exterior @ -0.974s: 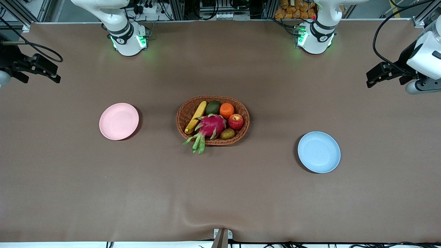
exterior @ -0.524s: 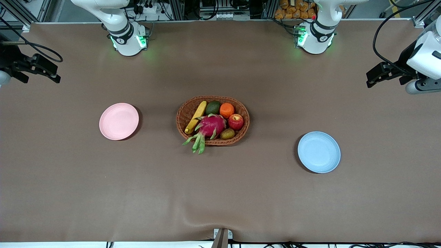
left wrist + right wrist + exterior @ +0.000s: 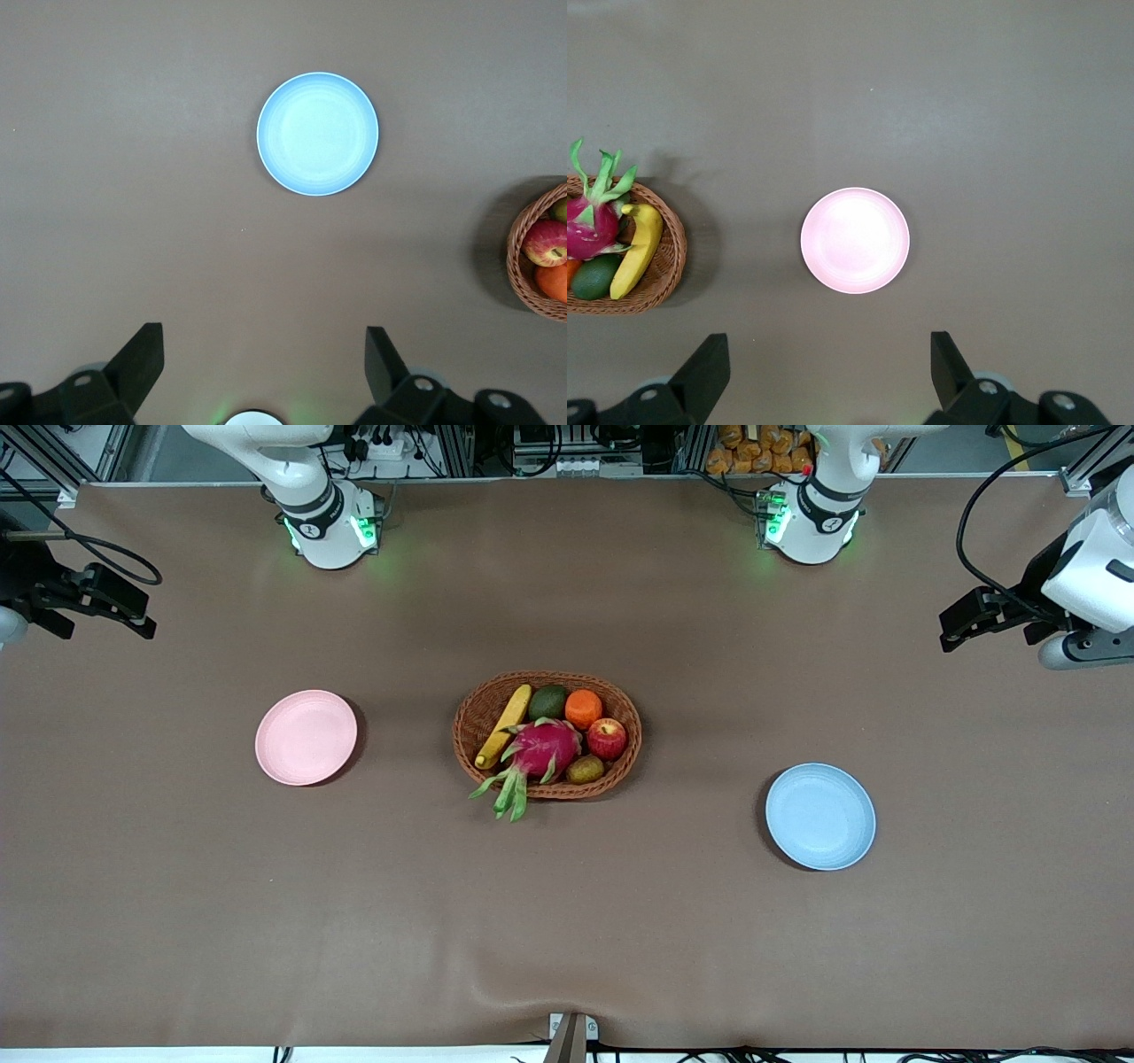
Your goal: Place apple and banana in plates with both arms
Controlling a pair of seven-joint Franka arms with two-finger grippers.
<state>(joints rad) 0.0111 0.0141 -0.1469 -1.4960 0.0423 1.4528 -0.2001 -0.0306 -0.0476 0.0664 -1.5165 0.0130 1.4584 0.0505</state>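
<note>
Starting layout. Apple (image 3: pixel 607 738) at the basket's (image 3: pixel 474 713) 3 o'clock, banana (image 3: pixel 504 725) along its 9 o'clock rim; pink plate (image 3: pixel 306 737) and blue plate (image 3: pixel 820 816) empty. Left gripper (image 3: pixel 961 615) and right gripper (image 3: pixel 133 615), both spread and empty, flank the table. Each should descend vertically, avoiding the dragon fruit (image 3: pixel 540 748).

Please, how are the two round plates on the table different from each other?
The pale pink round plate lies toward the right arm's end of the table; the light blue round plate lies toward the left arm's end. The blue plate is nearer to the front camera than the pink one. Both are shallow, equal in size, empty, and apart from the oval brown wicker basket between them.
</note>
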